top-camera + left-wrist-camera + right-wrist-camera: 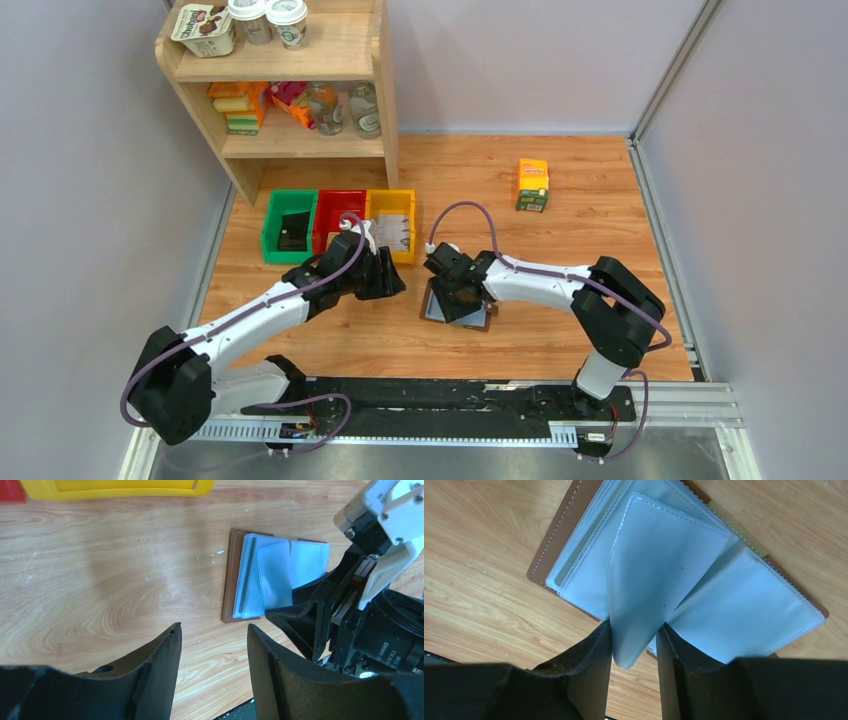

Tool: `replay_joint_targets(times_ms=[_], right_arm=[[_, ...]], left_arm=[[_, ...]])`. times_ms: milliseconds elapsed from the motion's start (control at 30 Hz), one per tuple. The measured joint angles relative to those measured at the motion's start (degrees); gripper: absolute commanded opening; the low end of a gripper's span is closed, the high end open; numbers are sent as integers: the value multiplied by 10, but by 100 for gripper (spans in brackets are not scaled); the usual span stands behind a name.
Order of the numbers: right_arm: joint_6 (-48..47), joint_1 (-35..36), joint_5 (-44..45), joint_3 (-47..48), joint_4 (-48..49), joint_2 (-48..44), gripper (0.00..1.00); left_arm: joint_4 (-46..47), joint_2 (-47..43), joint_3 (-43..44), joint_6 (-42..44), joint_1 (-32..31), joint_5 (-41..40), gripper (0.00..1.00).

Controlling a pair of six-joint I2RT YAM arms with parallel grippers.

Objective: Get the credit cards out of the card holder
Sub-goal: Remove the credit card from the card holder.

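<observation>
Open card holder [555,536] — right pincer [634,632] opens around a clear sleeve [659,565].

White arms [535,286], black joints [622,312], purple cables [466,204]

the card holder [250,580] lies open on the table [560,340], in front of the row of three bins [340,193] and a little to their right. the left gripper [212,632] is near its left side, not touching. the right gripper [634,645] is over it, with one sleeve [654,580] between the fingers. the carton [532,185] stands well behind, to the right.
</observation>
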Motion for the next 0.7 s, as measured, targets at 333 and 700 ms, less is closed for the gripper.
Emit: replay_joint_targets(times_ms=[333,700], right_arm=[[-1,-14,-1,-11,-5,-38,88],[0,-42,19,45,-12,-30,85]], left_arm=[[10,21,0,-10,-6,9,58],[-10,-66,0,-12,-7,-39,59]])
